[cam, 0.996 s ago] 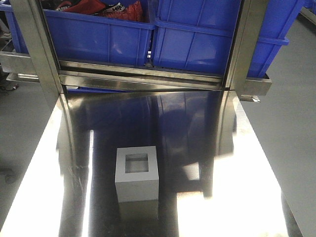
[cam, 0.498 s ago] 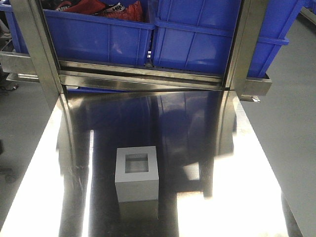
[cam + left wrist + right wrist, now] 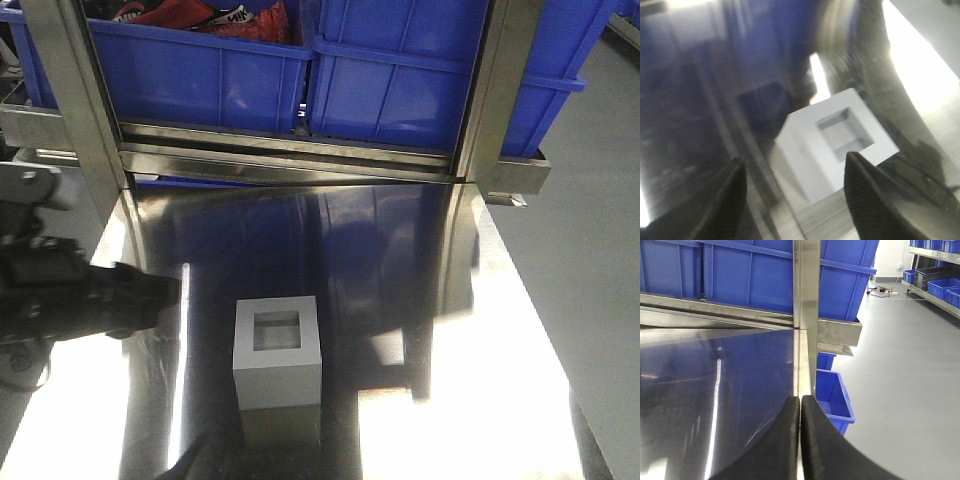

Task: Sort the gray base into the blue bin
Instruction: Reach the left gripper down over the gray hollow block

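The left claw (image 3: 163, 293) has come in from the left side since half a second ago, when no arm showed over the desk (image 3: 470, 400) at all. It is wide open and holds nothing. It hangs just left of the gray base (image 3: 277, 355), not touching it. The gray base sits on the near part of the shiny desk with its square hole facing up. In the left wrist view the picture is smeared, so I think the arm is going fast. There the gray base (image 3: 832, 145) looks turned a bit between the two fingers, and it fills most of the gap. If the claw drops down like that, a finger could land on top of a corner or bump the side. The desk looks slick, so the gray base could slide or spin away. A grip on the corners could let it twist and fall. Farther back, the blue bin (image 3: 400, 90) stands behind a metal rail (image 3: 290, 160), well apart from the gray base. If the lift is too low, the gray base could hit that rail or the bin's wall. On the right, the right claw (image 3: 800, 401) is pressed closed with nothing in it, near the desk's right edge.
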